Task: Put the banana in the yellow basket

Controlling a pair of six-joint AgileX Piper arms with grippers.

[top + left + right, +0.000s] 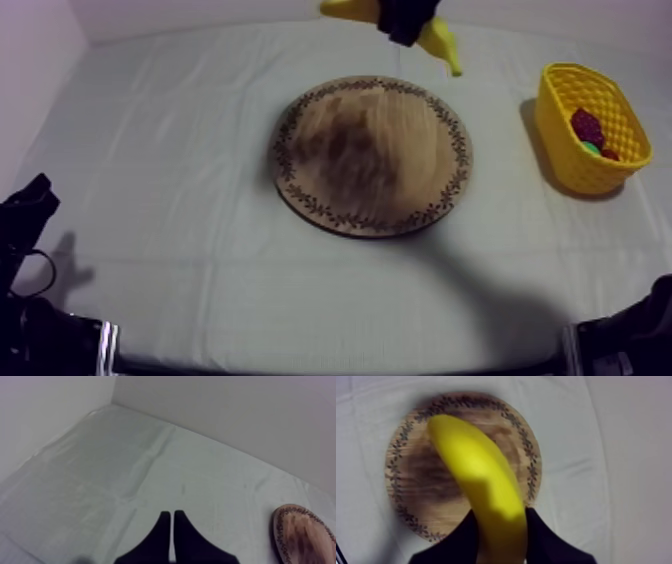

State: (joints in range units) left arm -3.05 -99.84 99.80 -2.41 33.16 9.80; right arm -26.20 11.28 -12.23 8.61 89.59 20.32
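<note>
Closest to me, my left gripper (172, 514) has its two black fingers lying together as a narrow wedge with nothing between them. It is low over the grey-white cloth (150, 466), with the edge of the round wooden board with the patterned rim (305, 532) off to one side, well apart from it. From above, my left arm (26, 214) sits low at the left edge of the table.

My right gripper (501, 512) is clamped on the yellow toy banana (481, 476). One black finger presses each flank near the middle, and one end of the fruit reaches out ahead of the fingers, over the board (416, 476) below and clear of it.

Farther out in the view from above, the board (372, 155) lies flat in the middle of the table, its wood bare. Beyond its far rim my right gripper (405, 20) hangs in the air with the banana (446, 48) crosswise in it, a yellow end sticking out at each side. The yellow plastic basket (560, 150) stands at the right side of the table, apart from both board and banana. Inside it lie a dark red piece (587, 126) and a bit of green (590, 148), whose kinds I cannot tell.
</note>
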